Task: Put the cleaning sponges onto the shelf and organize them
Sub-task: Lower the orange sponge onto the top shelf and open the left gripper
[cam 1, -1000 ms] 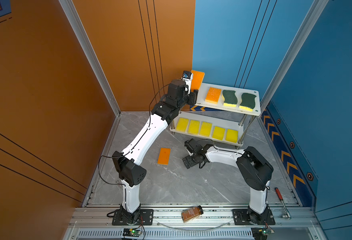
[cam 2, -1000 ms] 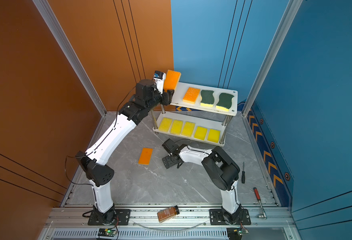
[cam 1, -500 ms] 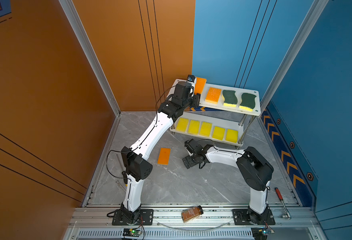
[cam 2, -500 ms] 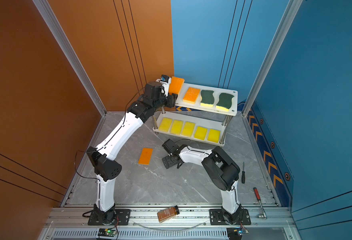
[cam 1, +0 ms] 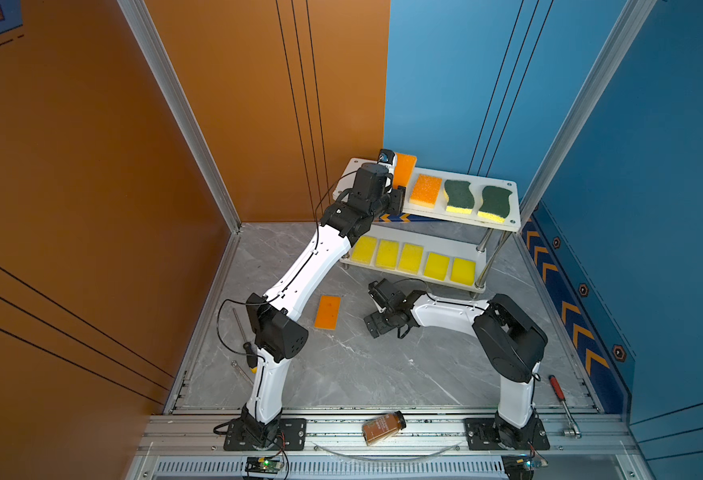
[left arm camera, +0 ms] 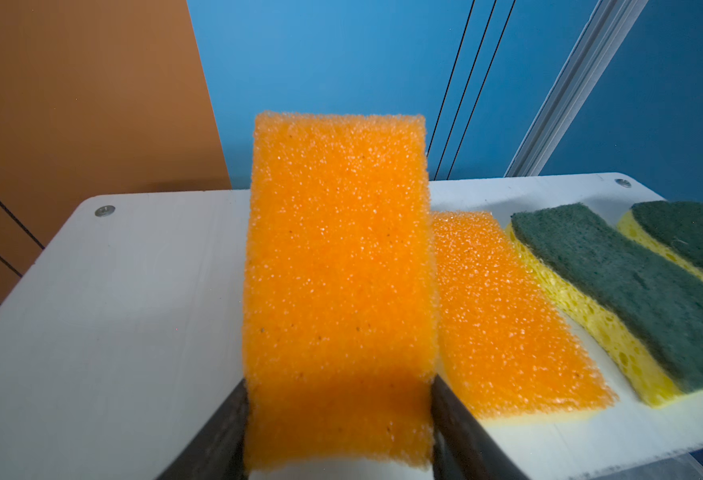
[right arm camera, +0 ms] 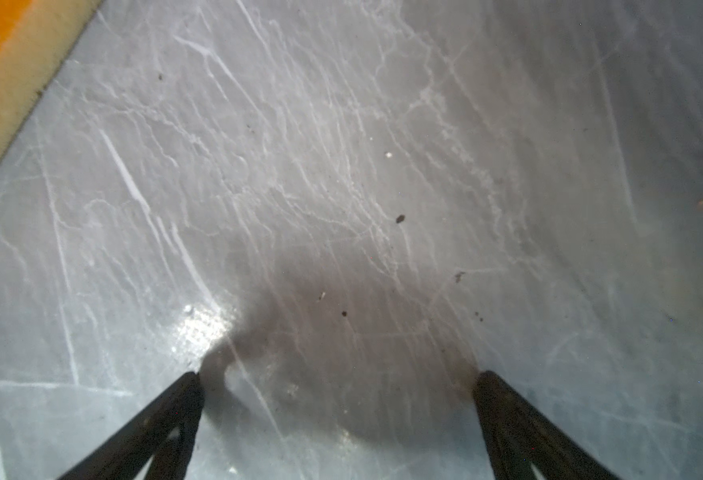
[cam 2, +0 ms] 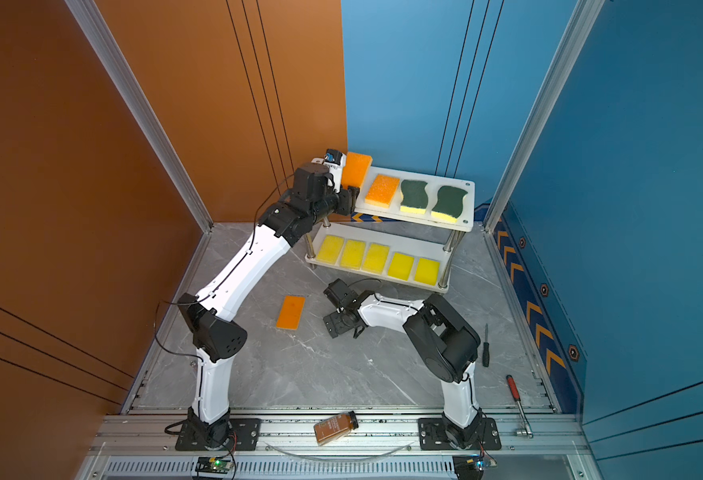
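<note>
A coarse, porous orange sponge [left arm camera: 337, 270] stands tilted up over the top board of the white shelf [left arm camera: 112, 311], its lower end clamped in the left jaws. It sits between the board's bare end and a second orange sponge [left arm camera: 503, 316] lying flat, then two wavy green-topped sponges [cam 1: 459, 195]. Five yellow foam sponges [cam 1: 410, 257] line the lower board. The right jaws gape wide, holding nothing, low over the grey veined desk [cam 1: 362, 374] near a third orange sponge [cam 1: 327, 311].
</note>
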Available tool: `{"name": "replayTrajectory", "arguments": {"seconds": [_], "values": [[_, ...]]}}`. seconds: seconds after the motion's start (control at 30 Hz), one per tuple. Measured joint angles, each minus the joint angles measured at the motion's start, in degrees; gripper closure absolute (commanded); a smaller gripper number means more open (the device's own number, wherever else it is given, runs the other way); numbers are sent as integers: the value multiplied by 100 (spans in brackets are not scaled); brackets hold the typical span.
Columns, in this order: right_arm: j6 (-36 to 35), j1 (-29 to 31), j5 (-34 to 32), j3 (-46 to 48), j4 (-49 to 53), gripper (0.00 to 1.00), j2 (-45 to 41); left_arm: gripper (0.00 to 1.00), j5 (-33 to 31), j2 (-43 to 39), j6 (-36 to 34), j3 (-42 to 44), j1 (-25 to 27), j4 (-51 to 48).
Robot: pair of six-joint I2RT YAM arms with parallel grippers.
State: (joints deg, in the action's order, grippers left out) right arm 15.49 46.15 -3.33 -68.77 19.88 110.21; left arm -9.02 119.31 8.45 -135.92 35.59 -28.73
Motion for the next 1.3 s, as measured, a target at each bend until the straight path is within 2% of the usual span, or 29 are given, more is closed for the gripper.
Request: {"name": "replayTrajectory", "arguments": {"seconds": [0.67,1.3], "values": [[0,4,-13,39,-52,0,-17,37,-146,50,20,-4,44,-72],[0,4,-15,50,-63,0,-24,31,-299,61,61,-9,50,-72]]}}
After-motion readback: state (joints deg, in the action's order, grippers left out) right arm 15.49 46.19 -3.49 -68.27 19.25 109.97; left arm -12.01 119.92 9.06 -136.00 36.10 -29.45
